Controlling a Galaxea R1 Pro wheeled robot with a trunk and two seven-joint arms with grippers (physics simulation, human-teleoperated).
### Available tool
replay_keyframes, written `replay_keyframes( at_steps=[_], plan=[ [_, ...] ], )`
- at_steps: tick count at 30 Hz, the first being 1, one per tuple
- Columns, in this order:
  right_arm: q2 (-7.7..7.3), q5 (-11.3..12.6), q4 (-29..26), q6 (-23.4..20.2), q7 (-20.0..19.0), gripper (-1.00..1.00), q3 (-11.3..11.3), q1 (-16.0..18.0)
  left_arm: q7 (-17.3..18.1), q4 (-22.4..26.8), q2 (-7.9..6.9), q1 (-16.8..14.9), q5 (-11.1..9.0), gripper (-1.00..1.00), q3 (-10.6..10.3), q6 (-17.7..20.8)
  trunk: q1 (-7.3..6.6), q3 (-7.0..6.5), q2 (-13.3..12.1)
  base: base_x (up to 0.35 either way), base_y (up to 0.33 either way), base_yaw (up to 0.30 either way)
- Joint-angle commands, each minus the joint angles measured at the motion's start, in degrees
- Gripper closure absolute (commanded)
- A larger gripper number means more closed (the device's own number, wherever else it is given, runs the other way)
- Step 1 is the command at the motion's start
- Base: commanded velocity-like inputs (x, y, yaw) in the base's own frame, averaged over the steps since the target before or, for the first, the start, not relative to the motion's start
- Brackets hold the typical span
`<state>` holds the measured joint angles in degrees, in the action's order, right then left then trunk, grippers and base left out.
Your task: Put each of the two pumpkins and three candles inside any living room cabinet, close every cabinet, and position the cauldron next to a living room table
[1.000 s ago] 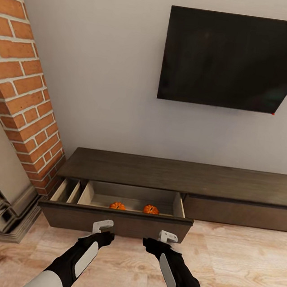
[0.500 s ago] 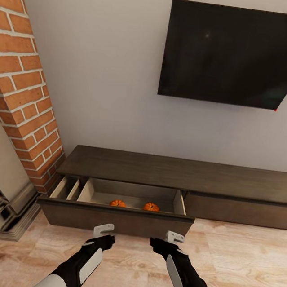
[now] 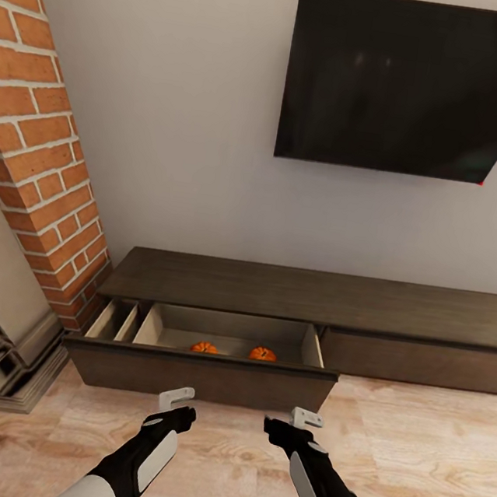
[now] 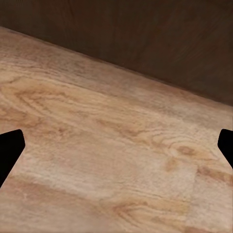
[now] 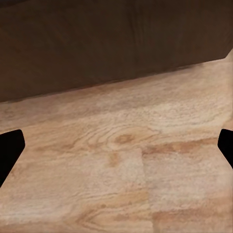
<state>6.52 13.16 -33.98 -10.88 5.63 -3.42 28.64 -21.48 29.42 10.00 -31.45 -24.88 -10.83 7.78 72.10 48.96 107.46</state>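
Head view: both hands point(image 3: 177, 396) point(image 3: 305, 418) spread, backed off drawer point(image 3: 200, 375); pumpkins point(image 3: 204, 347) inside.

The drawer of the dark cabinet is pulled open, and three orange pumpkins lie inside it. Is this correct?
Not quite. The head view shows two pumpkins, not three, inside the open drawer of the dark cabinet.
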Motion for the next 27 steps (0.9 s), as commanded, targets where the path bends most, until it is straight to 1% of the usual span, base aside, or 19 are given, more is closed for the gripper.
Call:
replay_keyframes(
  at_steps=[1, 3, 7, 21, 27],
  plan=[
    [-0.04, 0.55, 0.14, 0.08, 0.52, -1.00, -0.35, 0.01, -0.41, 0.09, 0.00, -0.02, -0.15, -1.00, -0.19, -0.37, 0.22, 0.23, 0.44, 0.000, 0.000, 0.000],
    [-0.02, 0.49, 0.79, 1.04, 0.52, -1.00, -0.35, 0.01, -0.41, 0.06, 0.00, -0.02, -0.16, -1.00, -0.23, -1.87, 0.66, 0.59, 1.24, 0.000, 0.000, 0.000],
    [0.03, 0.47, 1.15, 1.71, 0.52, -1.00, -0.35, 0.01, -0.41, 0.03, 0.00, -0.02, -0.17, -1.00, -0.28, -2.63, 1.54, 1.31, 2.85, 0.000, 0.000, 0.000],
    [0.13, 0.46, 1.20, 1.91, 0.52, -1.00, -0.36, 0.02, -0.41, 0.05, 0.00, -0.02, -0.08, -1.00, -0.33, -2.70, 4.61, 3.82, 8.46, 0.000, 0.000, 0.000],
    [-0.07, 0.46, 1.20, 1.91, 0.52, -1.00, -0.38, 0.01, -0.41, 0.04, 0.00, -0.02, -0.04, -1.00, -0.33, -2.75, 5.93, 4.90, 10.87, 0.000, 0.000, 0.000]
  ],
)
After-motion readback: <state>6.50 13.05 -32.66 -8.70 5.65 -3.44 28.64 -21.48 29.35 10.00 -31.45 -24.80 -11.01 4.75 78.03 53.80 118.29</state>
